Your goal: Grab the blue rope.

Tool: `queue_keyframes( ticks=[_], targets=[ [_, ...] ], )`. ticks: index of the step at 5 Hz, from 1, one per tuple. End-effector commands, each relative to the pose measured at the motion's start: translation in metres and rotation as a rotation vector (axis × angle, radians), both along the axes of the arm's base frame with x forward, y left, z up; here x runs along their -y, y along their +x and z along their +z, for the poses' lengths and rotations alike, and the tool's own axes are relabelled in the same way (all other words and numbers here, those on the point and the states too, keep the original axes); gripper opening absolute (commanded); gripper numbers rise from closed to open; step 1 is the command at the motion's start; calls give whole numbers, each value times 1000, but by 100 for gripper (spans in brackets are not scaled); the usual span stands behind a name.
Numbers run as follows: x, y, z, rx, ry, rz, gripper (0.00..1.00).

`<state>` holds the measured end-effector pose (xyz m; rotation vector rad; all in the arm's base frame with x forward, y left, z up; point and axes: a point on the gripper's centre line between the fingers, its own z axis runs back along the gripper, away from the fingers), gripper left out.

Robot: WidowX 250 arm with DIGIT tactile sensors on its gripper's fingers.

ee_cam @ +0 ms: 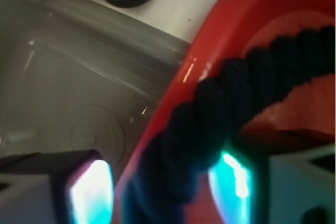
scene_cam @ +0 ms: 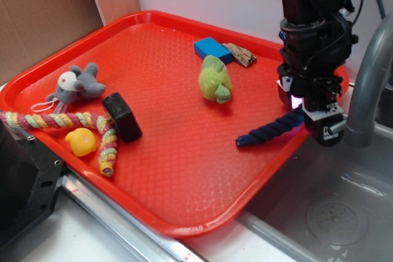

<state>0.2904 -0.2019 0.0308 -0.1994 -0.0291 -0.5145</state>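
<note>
The blue rope [scene_cam: 270, 131] is dark navy and twisted. It lies across the right rim of the red tray [scene_cam: 153, 170], with one bound end on the tray floor and the other end hidden under my gripper [scene_cam: 308, 107]. In the wrist view the rope [ee_cam: 236, 87] runs diagonally over the tray rim [ee_cam: 189, 72] and passes between my gripper [ee_cam: 163, 187] fingers. The glowing pads [ee_cam: 92, 192] stand apart on either side of the rope, and a strip of tray shows between the left pad and the rope. The gripper is open around it.
On the tray lie a light-blue block [scene_cam: 212, 48], a wood piece [scene_cam: 241, 54], a green plush [scene_cam: 215, 80], a black block [scene_cam: 122, 116], a grey mouse plush [scene_cam: 77, 85], a yellow duck [scene_cam: 81, 142] and a braided rope [scene_cam: 73, 122]. A metal sink [scene_cam: 331, 213] and grey pipe [scene_cam: 368, 78] are at right.
</note>
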Motion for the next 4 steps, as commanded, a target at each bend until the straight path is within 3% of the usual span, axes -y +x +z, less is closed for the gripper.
queue_keyframes(
  ticks=[1,2,3,4],
  targets=[
    [-5,7,43,82,-68,20,0],
    [-24,-13,77,114,-13,71,0],
    [-61,-61,114,157,85,221,0],
    [-90,-95,144,142,194,452,0]
  ],
)
